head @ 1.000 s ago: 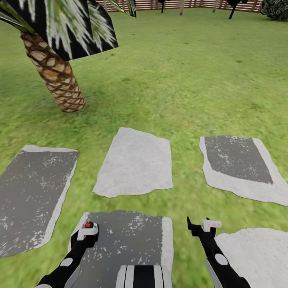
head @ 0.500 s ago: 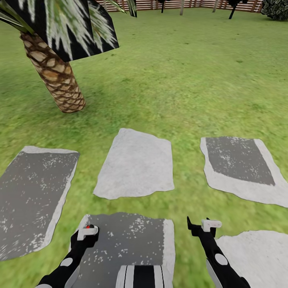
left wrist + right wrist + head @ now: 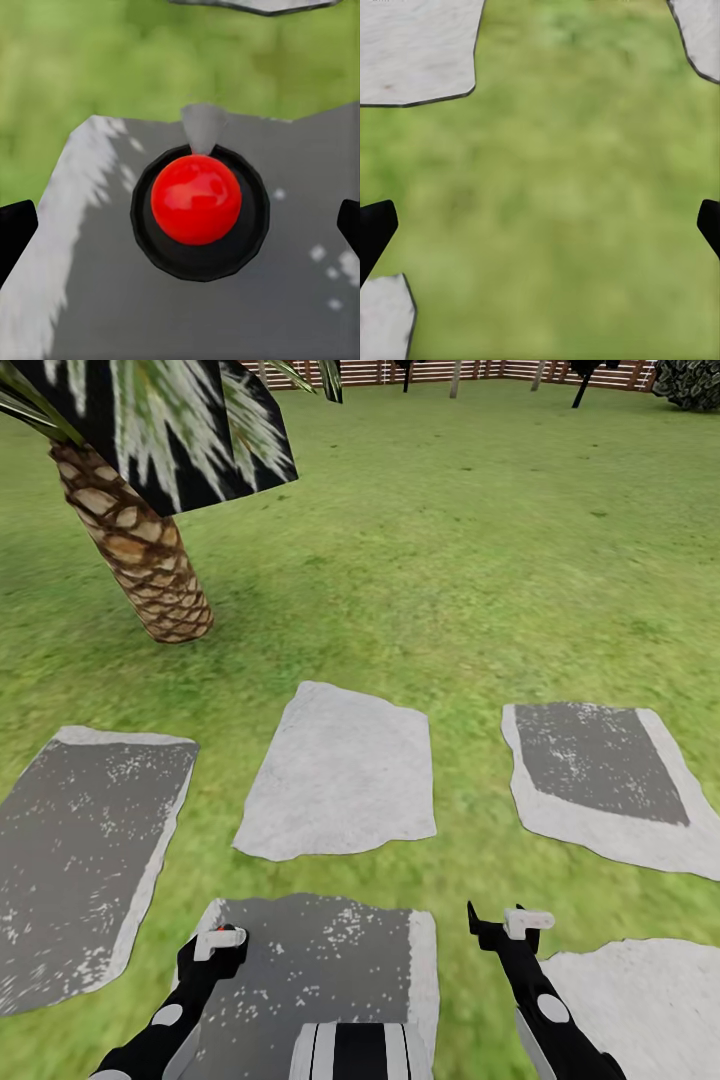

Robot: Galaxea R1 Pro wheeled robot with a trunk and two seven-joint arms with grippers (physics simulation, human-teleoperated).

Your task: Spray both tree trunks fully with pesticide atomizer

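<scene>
The pesticide atomizer (image 3: 196, 201) stands on a dark grey paving stone (image 3: 285, 300). From straight above it shows a glossy red round cap in a black ring, with a grey nozzle. In the head view only a sliver of its red cap (image 3: 214, 930) peeks out under my left gripper (image 3: 222, 940). That gripper (image 3: 180, 225) hangs directly over it, open, its fingertips (image 3: 15, 225) far apart either side of the cap. My right gripper (image 3: 506, 922) is open over bare grass (image 3: 555, 172), holding nothing. Two pale trunks (image 3: 455, 380) stand far off by the fence, too small to tell as the trees.
A short palm with a woven brown trunk (image 3: 140, 550) leans at the left. Several flat grey paving stones (image 3: 345, 770) lie ahead and beside me on the lawn (image 3: 450, 540). A brown slatted fence (image 3: 360, 370) and dark conifers (image 3: 585, 375) close the far end.
The stones have slid slightly down the head view, so the camera crept forward. My left gripper now covers more of the red cap. The right arm holds its pose.
</scene>
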